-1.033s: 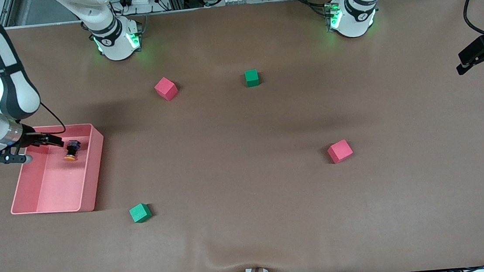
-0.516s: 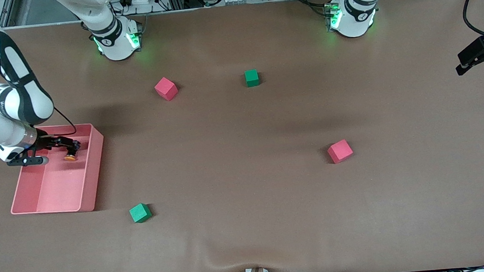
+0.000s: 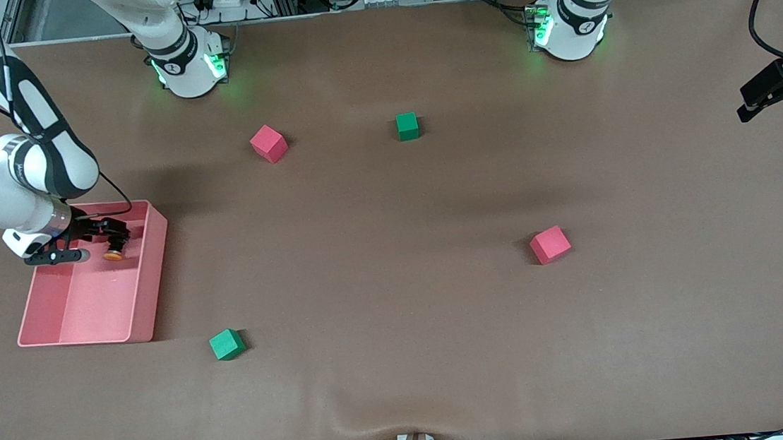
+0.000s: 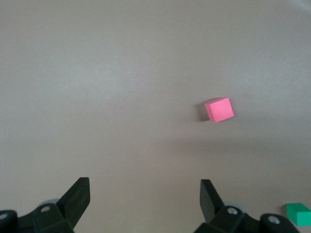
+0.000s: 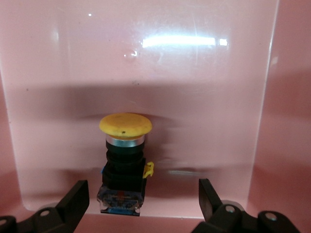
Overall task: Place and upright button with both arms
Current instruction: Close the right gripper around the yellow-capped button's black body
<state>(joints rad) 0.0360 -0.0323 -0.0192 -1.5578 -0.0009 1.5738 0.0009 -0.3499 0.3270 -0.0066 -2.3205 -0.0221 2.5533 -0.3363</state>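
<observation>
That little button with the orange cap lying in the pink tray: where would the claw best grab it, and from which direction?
Probably by the black blocky body, not the cap. The button lies on its side in the pink tray, and its domed cap looks likely to slip. The open right gripper is already lined up with a finger on either side of the body, so closing from above across its flat sides seems best.

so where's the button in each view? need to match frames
Front view: button in the pink tray, under the right gripper, jaws open.
Left wrist view: not in it.
Right wrist view: button between the open fingers.
Shared landmark: the pink tray.
</observation>
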